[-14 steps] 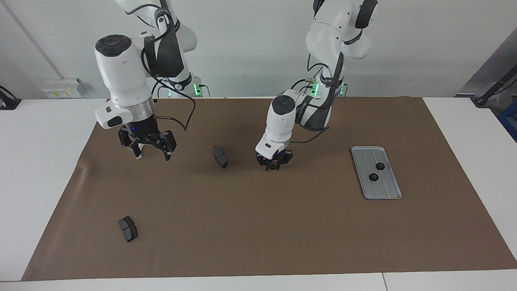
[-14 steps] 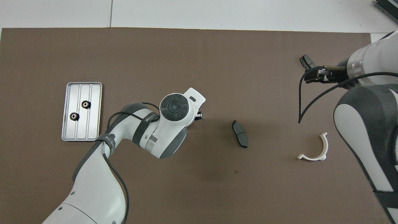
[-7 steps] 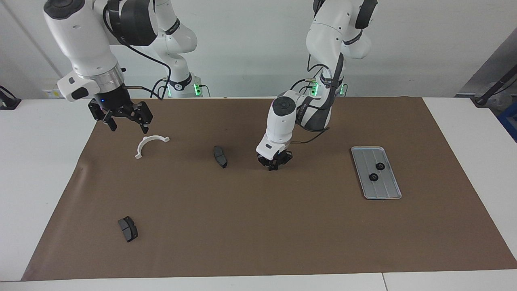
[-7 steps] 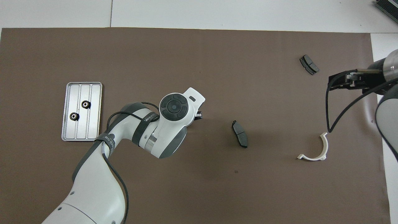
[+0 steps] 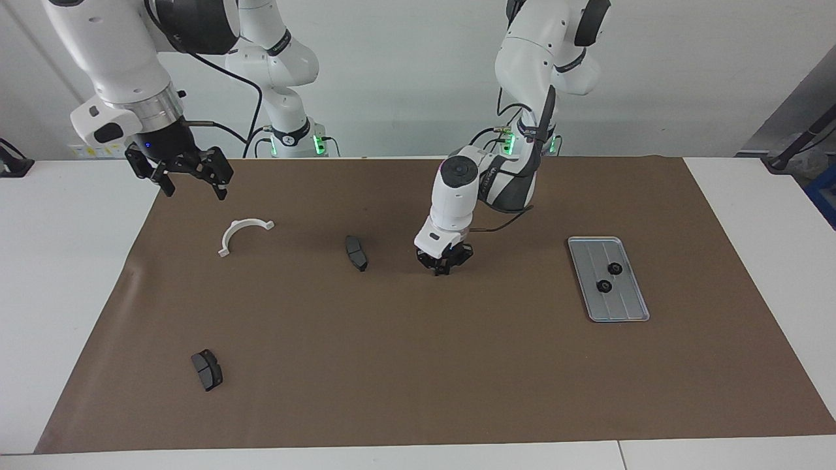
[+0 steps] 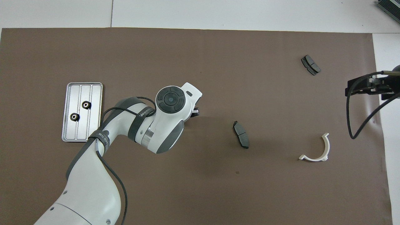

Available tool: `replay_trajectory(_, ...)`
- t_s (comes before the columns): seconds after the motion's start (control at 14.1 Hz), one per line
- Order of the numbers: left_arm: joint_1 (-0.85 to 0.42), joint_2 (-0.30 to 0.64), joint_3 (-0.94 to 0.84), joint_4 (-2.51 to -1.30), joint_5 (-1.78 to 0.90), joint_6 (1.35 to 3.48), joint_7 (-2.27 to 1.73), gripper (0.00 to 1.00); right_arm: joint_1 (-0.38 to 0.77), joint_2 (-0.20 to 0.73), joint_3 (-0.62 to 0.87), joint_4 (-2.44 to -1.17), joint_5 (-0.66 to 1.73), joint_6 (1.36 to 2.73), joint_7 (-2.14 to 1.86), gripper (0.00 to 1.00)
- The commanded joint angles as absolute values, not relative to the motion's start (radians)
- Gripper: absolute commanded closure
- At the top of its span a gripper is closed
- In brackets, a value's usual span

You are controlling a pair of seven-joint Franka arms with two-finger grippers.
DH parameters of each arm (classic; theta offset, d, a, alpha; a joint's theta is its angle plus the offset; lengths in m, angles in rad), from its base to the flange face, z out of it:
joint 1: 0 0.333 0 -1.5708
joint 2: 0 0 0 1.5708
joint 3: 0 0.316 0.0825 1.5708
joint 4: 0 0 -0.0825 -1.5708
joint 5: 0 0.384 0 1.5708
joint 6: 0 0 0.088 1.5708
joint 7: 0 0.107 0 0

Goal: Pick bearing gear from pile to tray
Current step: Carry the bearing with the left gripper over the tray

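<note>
Apparently the left gripper [image 5: 445, 269], at the frame's centre low over the desk [image 5: 418, 365], is pressing its fingers together, perhaps pinching a small, hard, light bearing gear by its rim, while the right gripper [image 5: 189, 183] is waiting with fingers spread at upper left, and two gears [image 5: 609, 277] are lying in the tray [image 5: 627, 312] at right.

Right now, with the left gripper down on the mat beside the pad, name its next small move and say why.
Probably lift straight up, then carry toward the tray. The left gripper is shut low on the mat beside the dark grey pad; what it holds is hidden. Two bearing gears lie in the tray already. The right gripper waits, open, raised.
</note>
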State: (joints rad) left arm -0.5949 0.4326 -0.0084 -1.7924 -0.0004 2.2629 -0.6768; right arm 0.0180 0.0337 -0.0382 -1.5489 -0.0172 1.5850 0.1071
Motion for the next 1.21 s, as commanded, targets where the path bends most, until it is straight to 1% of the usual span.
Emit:
replay_trajectory(0.0, -0.542, 0.419, -0.009, -1.781, -0.006, 2.224, -0.652, 0.93, 0.012, -0.001, -0.021, -1.601, -0.015, 1.580, 0.089, 0.00)
replay_trajectory(0.28, -0.430, 0.367, -0.011, -1.808, -0.008, 2.171, -0.478, 0.93, 0.028, -0.005, -0.023, -1.588, -0.043, 1.575, 0.098, 0.00)
replay_trajectory(0.64, -0.260, 0.279, -0.009, -1.920, -0.008, 2.169, -0.185, 0.93, 0.026, -0.008, -0.023, -1.591, -0.029, 1.575, 0.110, 0.00)
replay_trajectory(0.85, -0.149, 0.255, -0.009, -1.965, -0.008, 2.174, 0.001, 0.93, 0.028, -0.009, -0.023, -1.592, -0.029, 1.571, 0.127, 0.00)
replay_trajectory(1.14, -0.028, 0.245, -0.009, -1.979, -0.008, 2.181, 0.202, 0.93, 0.029, -0.014, -0.021, -1.594, -0.028, 1.571, 0.132, 0.00)
